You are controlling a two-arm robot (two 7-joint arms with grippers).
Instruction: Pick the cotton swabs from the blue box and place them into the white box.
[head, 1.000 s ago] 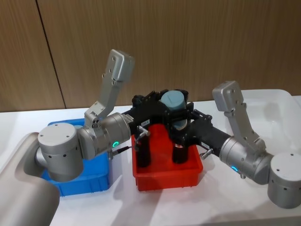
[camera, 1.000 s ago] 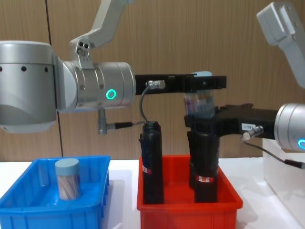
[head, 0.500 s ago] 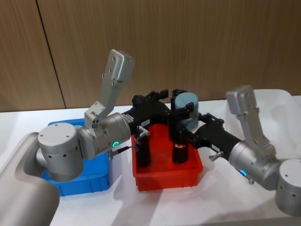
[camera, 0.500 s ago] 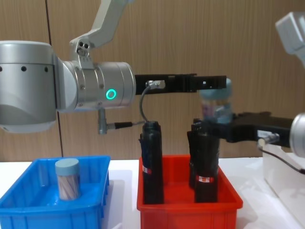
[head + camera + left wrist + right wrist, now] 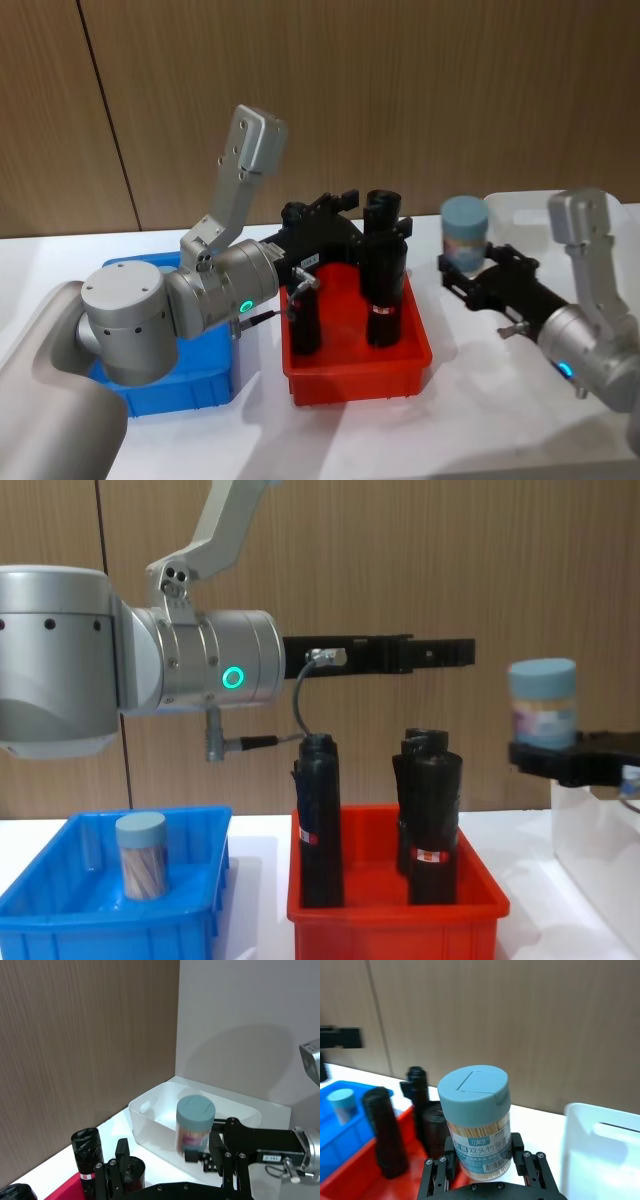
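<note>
One jar of toothpicks [image 5: 465, 234], clear with a pale blue lid, stands upright in my right gripper [image 5: 478, 272], which is shut on its lower half. The right wrist view shows the jar [image 5: 477, 1125] close up between the fingers [image 5: 445, 1160]. It hangs in the air between the red bin and the white box [image 5: 590, 850]. A second jar [image 5: 141, 855] stands in the blue box [image 5: 60, 910] at the left. My left gripper [image 5: 440, 652] is held out high over the red bin, open and holding nothing.
The red bin [image 5: 390, 920] in the middle holds tall black rolls [image 5: 320, 820] with red labels, standing just under the left gripper. The white box [image 5: 165, 1110] stands beyond the red bin against the wall corner. A wooden wall runs behind the table.
My right gripper has carried the jar to the right, away from the left gripper and past the black rolls, toward the white box. The left arm has stayed where it was.
</note>
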